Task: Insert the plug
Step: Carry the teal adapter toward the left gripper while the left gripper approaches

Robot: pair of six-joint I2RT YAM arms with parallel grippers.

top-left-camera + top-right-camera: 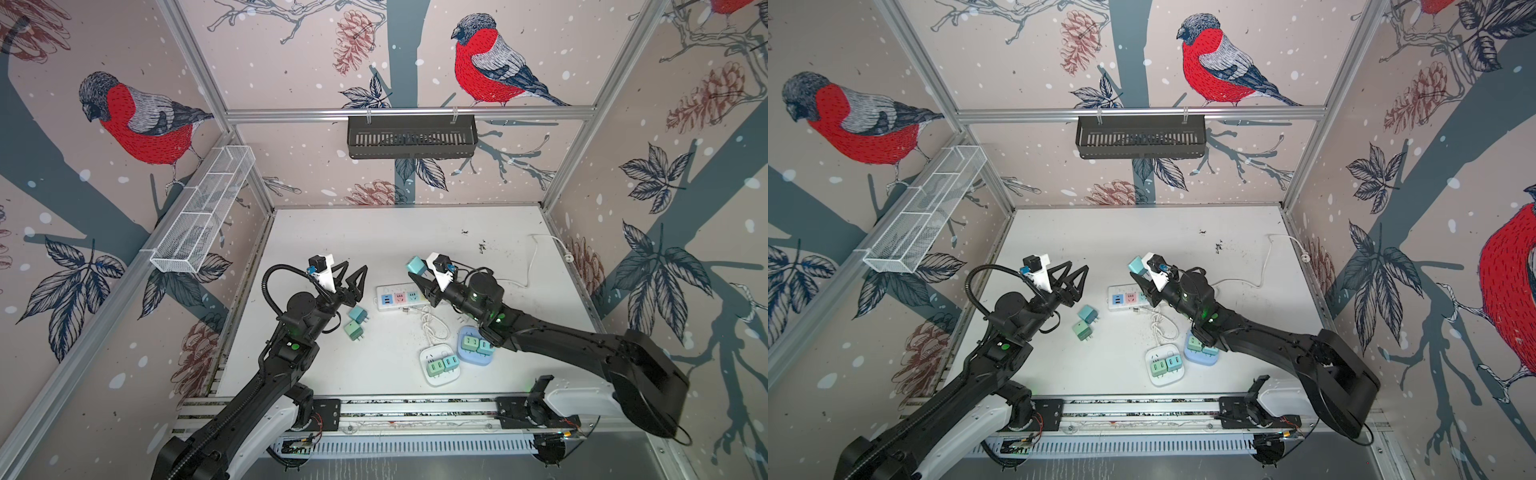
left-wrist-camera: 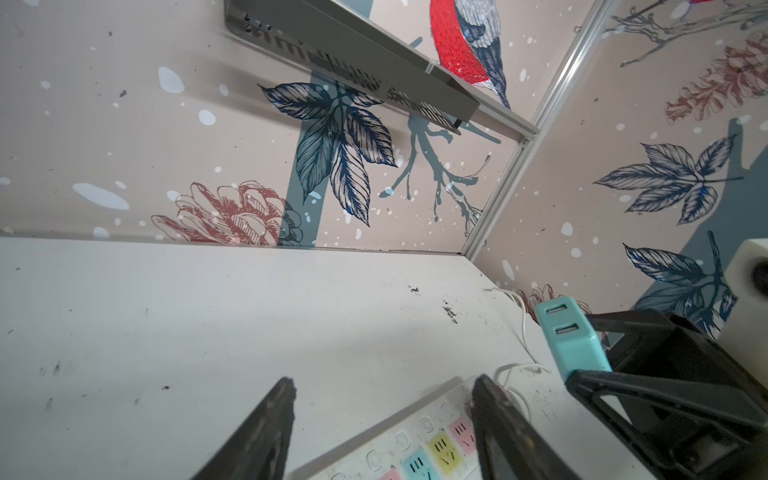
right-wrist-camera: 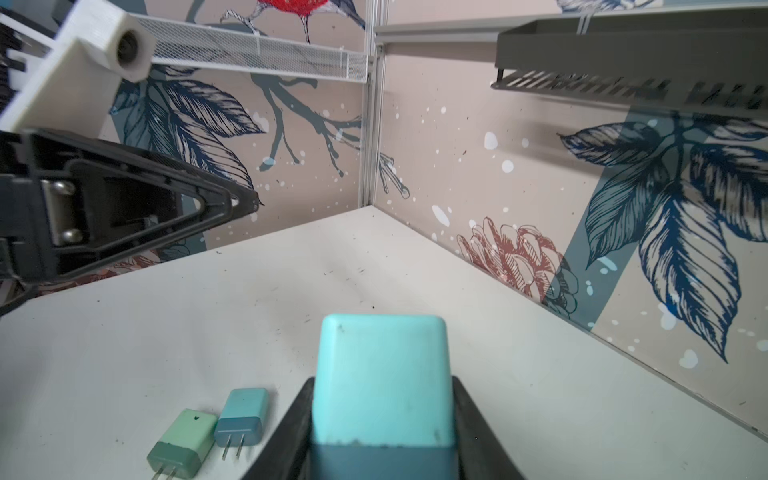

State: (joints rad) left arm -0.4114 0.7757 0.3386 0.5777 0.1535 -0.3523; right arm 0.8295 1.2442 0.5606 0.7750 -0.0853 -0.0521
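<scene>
Fingers of the right claw [image 1: 417,275] are pressed on two sides of a teal plug [image 1: 414,264], pinching it so that most of its body sticks out past the tips. The right wrist view shows one broad face of this plug [image 3: 382,382] between the two black fingers, and the left wrist view shows two slots in its end. Its prongs are hidden. The plug is held off the table [image 1: 374,232], near the power strip [image 1: 399,297] and not touching it.

The left claw [image 1: 356,267] is raised and spread, with nothing between its tips. It is beside the strip's left end.

The strip lies flat about the middle of the table, with coloured sockets on top. A white cable [image 1: 532,257] runs from it toward the right edge. Left of the strip, a blue-grey plug [image 1: 357,314] and a green plug [image 1: 352,330] lie loose, just beside each other. Toward the near edge sit a white socket block [image 1: 439,376] and a blue socket block [image 1: 471,357], each with two plugs in it
</scene>
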